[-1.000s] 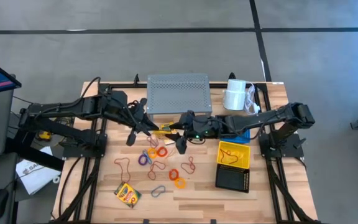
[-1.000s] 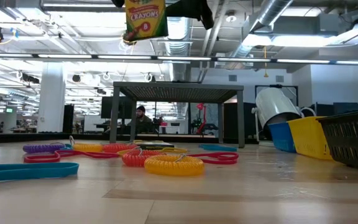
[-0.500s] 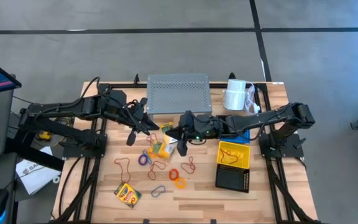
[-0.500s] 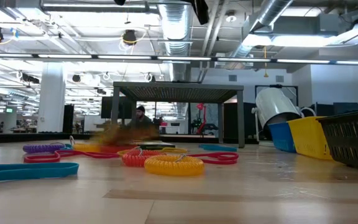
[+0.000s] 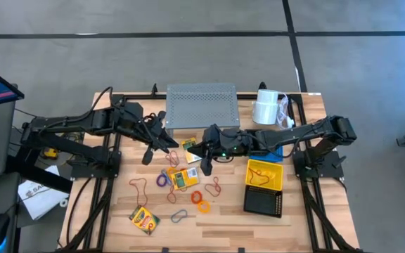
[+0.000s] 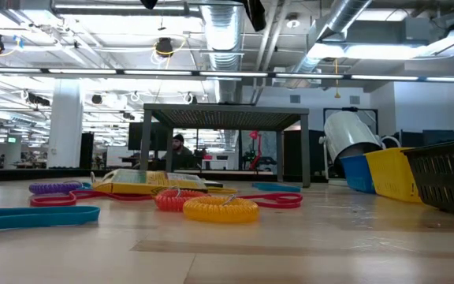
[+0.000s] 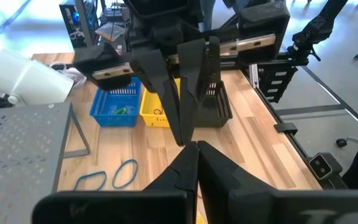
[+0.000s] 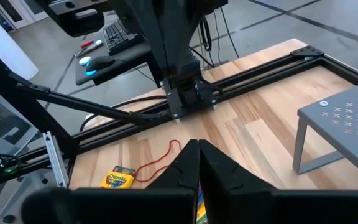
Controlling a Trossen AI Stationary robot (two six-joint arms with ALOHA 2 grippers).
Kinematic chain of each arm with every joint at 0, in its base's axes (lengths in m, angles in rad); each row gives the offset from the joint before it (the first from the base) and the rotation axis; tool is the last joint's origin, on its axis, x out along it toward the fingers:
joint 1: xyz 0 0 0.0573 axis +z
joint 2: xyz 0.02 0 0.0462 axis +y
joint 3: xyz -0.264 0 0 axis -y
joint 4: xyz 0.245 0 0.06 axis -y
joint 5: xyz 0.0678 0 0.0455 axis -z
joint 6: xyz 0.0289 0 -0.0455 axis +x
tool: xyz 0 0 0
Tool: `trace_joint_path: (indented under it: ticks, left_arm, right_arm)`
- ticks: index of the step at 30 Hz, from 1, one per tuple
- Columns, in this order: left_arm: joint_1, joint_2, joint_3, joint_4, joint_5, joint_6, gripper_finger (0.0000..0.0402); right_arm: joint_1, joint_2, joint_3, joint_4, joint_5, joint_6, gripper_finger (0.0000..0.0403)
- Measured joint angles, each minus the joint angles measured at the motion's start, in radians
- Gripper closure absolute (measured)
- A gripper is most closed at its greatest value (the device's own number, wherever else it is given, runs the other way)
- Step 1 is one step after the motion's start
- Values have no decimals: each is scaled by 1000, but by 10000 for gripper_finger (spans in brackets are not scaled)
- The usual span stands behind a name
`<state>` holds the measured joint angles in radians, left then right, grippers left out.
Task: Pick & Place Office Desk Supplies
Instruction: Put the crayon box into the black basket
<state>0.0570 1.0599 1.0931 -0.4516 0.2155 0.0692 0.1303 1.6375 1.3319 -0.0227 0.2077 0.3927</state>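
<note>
A yellow-green crayon box (image 5: 183, 177) lies flat on the table among the coloured loops (image 5: 188, 193); the low view shows it resting partly on them (image 6: 144, 183). A second crayon box (image 5: 144, 219) lies near the front left, also seen past the right fingers (image 8: 117, 179). My left gripper (image 5: 176, 146) and my right gripper (image 5: 193, 147) hang high over the table in front of the shelf, tip to tip with a small gap. Both are shut with nothing between their fingers (image 7: 189, 148) (image 8: 191, 144). The blue (image 7: 115, 106), yellow (image 5: 264, 174) and black (image 5: 264, 202) baskets stand at the right.
The grey perforated shelf (image 5: 201, 105) stands at the far edge, with the white plastic cylinder (image 5: 266, 109) to its right. The right arm reaches over the blue basket. Bare wood lies along the near edge (image 5: 223, 225).
The crayon box that hung high between the two grippers' tips has dropped to the table and now lies flat on the loops. Both arms have kept their places.
</note>
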Motion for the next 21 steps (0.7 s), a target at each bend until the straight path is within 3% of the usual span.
trace_joint_path:
  ticks: [6, 11, 15, 21]
  left_arm:
    - [0, 0, 0, -33, -1, 0, 401]
    - [0, 20, 0, -160, -6, 0, 401]
    - [0, 54, 0, -267, -6, 0, 401]
    - [0, 132, -35, -305, -6, -59, 379]
  right_arm:
    - [0, 0, 0, 0, -1, -11, 402]
    - [6, 0, 0, -24, -53, -158, 391]
    - [15, 0, 0, -106, -61, -197, 357]
    - [35, -3, 0, -266, -79, -131, 291]
